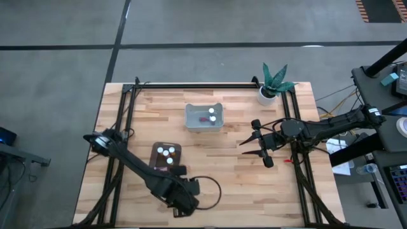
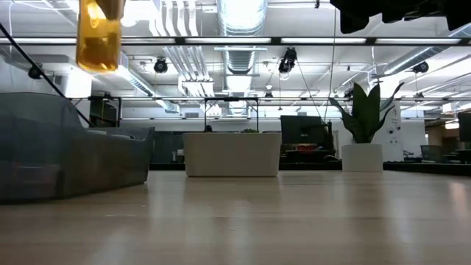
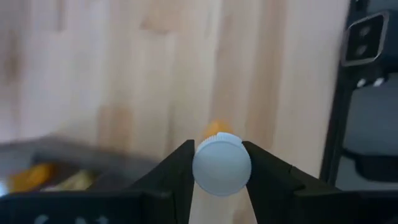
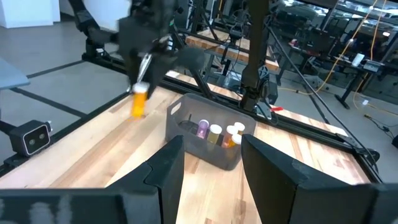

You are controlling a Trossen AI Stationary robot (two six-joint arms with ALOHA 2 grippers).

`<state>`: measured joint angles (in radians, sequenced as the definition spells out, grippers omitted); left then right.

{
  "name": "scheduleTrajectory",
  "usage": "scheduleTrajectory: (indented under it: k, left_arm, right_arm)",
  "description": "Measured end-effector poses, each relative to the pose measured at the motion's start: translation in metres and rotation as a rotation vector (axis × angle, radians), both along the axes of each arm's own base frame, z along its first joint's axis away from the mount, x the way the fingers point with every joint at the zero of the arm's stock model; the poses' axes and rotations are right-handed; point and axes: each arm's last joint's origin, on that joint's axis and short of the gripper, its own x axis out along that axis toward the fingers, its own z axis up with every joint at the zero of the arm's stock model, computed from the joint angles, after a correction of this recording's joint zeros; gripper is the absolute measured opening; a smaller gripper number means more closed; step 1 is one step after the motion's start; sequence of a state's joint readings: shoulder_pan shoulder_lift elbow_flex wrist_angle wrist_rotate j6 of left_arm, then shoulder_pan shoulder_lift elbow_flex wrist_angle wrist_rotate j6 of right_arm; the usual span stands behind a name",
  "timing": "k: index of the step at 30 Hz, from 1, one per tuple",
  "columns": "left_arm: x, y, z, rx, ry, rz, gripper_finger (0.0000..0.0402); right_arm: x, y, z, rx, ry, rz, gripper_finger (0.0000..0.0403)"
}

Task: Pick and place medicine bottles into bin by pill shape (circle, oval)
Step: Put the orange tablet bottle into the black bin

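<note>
Slippage is the risk: left gripper (image 3: 221,171) pinches only the white cap of an amber medicine bottle (image 2: 98,34), hanging above the table beside the dark bin (image 1: 166,155); right gripper (image 1: 257,144) waits, fingers parted, empty.

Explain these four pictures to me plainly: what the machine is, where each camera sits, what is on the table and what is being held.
This is a robot with two dark arms at a wooden table. One picture looks straight down on it, one looks level across the tabletop, and two come from cameras on the arms' wrists. The left gripper, near the table's front edge, is shut on an amber medicine bottle by its white cap; the low view shows that bottle up off the table. The right gripper is open and holds nothing, waiting at the right side. On the table stand a dark bin and a clear bin, each with small bottles inside, and a potted plant at the far corner.
</note>
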<state>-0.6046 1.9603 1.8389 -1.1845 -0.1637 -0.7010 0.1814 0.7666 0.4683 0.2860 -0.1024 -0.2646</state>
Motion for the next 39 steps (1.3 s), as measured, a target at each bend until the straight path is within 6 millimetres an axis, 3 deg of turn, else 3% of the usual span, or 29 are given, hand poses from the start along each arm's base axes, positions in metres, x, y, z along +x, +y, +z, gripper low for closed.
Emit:
scheduleTrajectory:
  k: [9,18,23,33,39]
  left_arm:
    - [-0.035,0.026,0.022,0.127,0.175,0.001,0.0109]
    - [-0.065,0.052,0.038,0.231,0.137,0.018,0.0095]
    - [-0.084,0.070,0.024,0.238,0.118,0.039,0.0093]
    - [-0.115,0.106,-0.028,0.189,0.120,0.095,0.0091]
    - [-0.121,0.117,-0.048,0.155,0.109,0.114,0.0090]
  right_arm:
    - [0.000,0.000,0.000,0.000,0.002,-0.001,0.0150]
    - [0.000,-0.001,-0.001,0.000,0.011,-0.006,0.0150]
    - [0.000,-0.001,-0.001,-0.003,0.014,-0.005,0.0150]
    - [0.000,-0.002,-0.002,-0.002,0.020,-0.013,0.0150]
    - [0.000,-0.002,-0.002,-0.003,0.020,-0.013,0.0150]
